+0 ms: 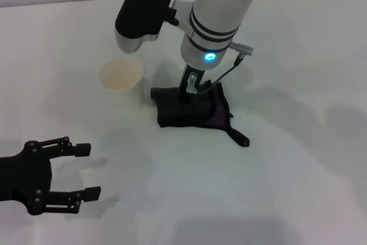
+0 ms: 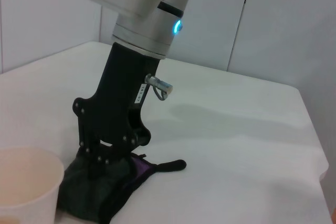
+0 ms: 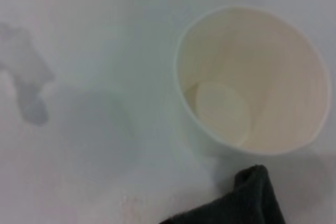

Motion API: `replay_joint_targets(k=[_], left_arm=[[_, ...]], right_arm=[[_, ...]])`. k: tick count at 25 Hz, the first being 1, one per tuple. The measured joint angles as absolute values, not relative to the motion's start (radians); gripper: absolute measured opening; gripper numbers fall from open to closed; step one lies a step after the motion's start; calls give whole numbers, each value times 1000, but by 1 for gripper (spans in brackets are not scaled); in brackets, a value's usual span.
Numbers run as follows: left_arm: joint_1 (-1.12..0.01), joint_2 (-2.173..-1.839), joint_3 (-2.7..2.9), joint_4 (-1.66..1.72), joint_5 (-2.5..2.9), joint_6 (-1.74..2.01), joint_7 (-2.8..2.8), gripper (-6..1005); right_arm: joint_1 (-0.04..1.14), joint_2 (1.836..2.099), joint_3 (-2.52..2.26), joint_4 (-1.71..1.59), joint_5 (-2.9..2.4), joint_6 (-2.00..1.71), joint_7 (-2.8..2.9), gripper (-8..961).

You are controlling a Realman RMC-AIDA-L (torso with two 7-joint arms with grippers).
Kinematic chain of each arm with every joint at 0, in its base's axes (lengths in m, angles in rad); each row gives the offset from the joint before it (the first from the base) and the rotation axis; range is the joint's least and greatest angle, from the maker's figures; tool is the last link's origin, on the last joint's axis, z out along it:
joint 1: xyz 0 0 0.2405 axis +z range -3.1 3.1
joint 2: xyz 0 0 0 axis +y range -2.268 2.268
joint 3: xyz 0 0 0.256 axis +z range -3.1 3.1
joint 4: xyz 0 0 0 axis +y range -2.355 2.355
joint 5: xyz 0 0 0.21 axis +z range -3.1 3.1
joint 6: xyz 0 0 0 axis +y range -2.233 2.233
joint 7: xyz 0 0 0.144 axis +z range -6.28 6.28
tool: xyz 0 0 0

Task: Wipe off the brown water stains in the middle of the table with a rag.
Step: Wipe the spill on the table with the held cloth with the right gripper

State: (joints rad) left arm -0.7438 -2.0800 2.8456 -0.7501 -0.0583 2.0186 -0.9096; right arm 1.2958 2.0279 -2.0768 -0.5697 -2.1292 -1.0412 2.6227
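The brown stain shows only as faint traces at the bottom of the right wrist view; the rag point(image 1: 192, 108) and the right arm cover the middle of the worktop point(image 1: 298, 159) where the rest would lie. In the head view the right gripper point(image 1: 191, 91) comes straight down onto the rag, and its lower end is lost against the dark cloth, so whether its jaws are spread or closed cannot be told.

The left wrist view looks across the worktop and shows that same right gripper point(image 2: 102, 158) from the side, its black body planted on top of the rag point(image 2: 100, 192), with the tips again buried in the folds. This view also brings out a strip of purple lining along the rag's edge and the thin black tail stretching away over the white surface. The rim of a paper cup point(image 2: 26, 190) is cut off at the corner of that picture.

The right wrist view shows none of its own gripper. It looks down into the paper cup point(image 3: 252, 82), which stands upright, and catches only a dark corner of the rag point(image 3: 247, 198) just beside the cup's base.

The rag is a crumpled, dark, nearly black cloth lying flat near the worktop's centre, just beside the cup point(image 1: 121, 74). The left gripper point(image 1: 74, 170) hovers well apart from it, at the near left, jaws wide apart and holding nothing.
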Motion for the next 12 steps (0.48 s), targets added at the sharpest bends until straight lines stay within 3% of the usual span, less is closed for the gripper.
replay_joint_targets(k=[12], left_arm=[[-743,-2077,2846,-750,-68,2017,-901,862]], right_arm=[[1276,2028,-2096,-634,-2121,-1090,2619,23]])
